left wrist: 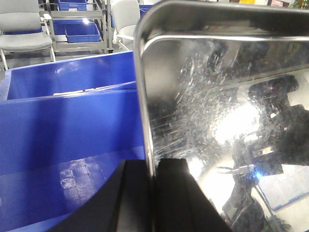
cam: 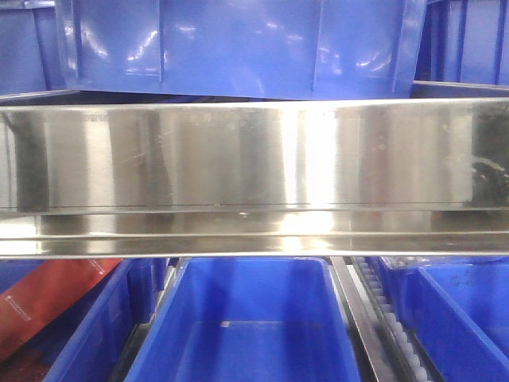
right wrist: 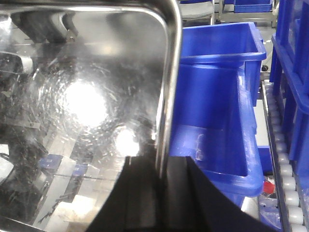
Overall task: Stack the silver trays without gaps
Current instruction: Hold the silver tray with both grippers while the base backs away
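Note:
A silver tray fills the right of the left wrist view, its scratched shiny bottom facing the camera. My left gripper is shut on the tray's left rim, one black finger on each side of the edge. In the right wrist view the same kind of silver tray fills the left. My right gripper is shut on its right rim. Whether other trays lie under it is hidden. Neither gripper shows in the front view.
A long mirror-like steel band spans the front view, with blue bins below and above it and a red plastic bag at lower left. Blue bins lie beside the tray. A roller track runs at the right.

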You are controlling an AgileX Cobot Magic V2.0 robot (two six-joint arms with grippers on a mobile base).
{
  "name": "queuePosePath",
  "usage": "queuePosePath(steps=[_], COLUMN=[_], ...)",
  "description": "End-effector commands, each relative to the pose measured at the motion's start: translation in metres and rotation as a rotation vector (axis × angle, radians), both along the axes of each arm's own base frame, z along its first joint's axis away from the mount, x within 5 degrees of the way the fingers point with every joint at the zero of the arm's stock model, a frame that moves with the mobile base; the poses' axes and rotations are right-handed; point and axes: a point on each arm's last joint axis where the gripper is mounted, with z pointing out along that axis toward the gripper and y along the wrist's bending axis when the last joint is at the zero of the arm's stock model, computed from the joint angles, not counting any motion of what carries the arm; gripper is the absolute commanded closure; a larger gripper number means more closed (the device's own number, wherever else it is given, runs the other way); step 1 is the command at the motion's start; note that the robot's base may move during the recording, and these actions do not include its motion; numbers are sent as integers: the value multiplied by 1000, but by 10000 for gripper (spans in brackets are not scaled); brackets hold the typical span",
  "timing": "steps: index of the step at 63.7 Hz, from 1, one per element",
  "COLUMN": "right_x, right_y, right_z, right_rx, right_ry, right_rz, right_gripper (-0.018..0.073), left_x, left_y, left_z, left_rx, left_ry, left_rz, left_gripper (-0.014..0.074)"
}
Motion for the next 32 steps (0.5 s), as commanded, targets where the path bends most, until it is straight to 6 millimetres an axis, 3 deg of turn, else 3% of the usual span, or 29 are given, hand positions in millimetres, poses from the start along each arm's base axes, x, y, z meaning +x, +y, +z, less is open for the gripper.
queuePosePath(steps=[1, 32], right_x=[-4, -4], right_y=[0, 0], right_z=[13, 13], right_rx=[5, 5], right_ry=[-82, -82], right_rz=[2, 2], right_gripper=[639, 639], left_x=[-7, -7], left_y=[0, 0], left_z=[13, 13], left_rx=[-43, -43], left_ry=[-66, -66], left_rz=[-24, -24], left_gripper=[615, 615])
